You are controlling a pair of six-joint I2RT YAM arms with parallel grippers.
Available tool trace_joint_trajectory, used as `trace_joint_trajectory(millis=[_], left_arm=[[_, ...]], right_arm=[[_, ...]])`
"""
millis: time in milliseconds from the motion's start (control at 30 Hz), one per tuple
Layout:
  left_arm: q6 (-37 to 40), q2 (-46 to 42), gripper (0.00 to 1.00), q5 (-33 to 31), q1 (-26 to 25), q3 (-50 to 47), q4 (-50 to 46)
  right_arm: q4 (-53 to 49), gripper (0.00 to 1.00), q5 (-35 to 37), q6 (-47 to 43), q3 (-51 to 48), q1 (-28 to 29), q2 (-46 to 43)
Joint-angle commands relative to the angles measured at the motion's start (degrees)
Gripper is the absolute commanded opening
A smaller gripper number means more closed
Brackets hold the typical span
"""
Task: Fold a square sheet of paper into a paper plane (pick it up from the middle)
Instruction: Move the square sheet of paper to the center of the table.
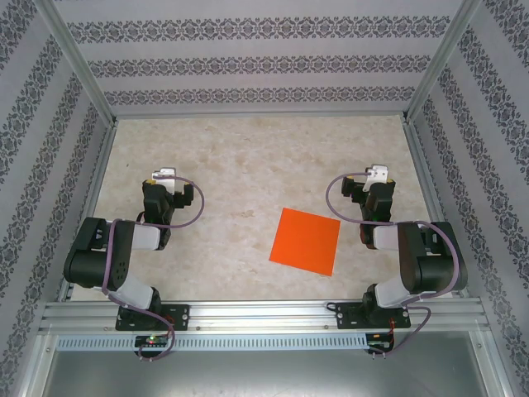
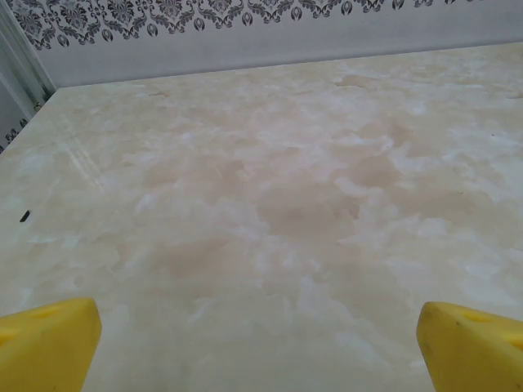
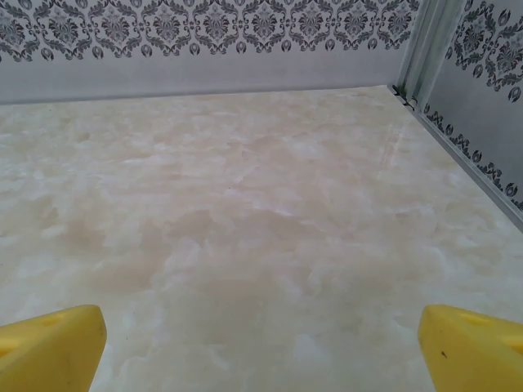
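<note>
- On the left side of the bench (image 1: 240,157), the left claw (image 2: 260,349) hangs with its yellow fingers (image 2: 45,347) spread wide. Nothing is between them, and bare marbled surface lies ahead.
- Right of centre, toward the near edge, the paper (image 1: 306,241) lies flat on the bench. It is one bright orange square, unfolded and slightly turned, well apart from the left claw.
- Likely handling: very light, thin and floppy, easily creased or torn. It sits flush with the bench, so its edges give little to pinch, and it may slide when pushed.
- Best hold, in my judgement: the middle, as the task asks, pinching up a small ridge with gentle pressure.
- On the right, the right claw (image 3: 261,351) is likewise spread wide and empty, near the paper's far right corner but not touching it.
</note>
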Motion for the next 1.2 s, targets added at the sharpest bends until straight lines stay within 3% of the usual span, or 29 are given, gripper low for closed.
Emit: trace_joint_trajectory(millis=[0,967,1167], left_arm=[[-0.4,0.0,1.00,-0.2,-0.1,0.4,1.5],[-0.4,0.1,1.00,-0.2,-0.1,0.5,1.3],[-0.4,0.0,1.00,-0.1,0.1,0.3,1.6]], right_arm=[[1.9,0.98,0.7,0.5,1.0,0.0,-0.6],[1.8,0.98,0.6,0.4,1.0,0.0,-0.6],[0.7,0.98,-3.2,0.7,1.5,-1.3,-0.6]])
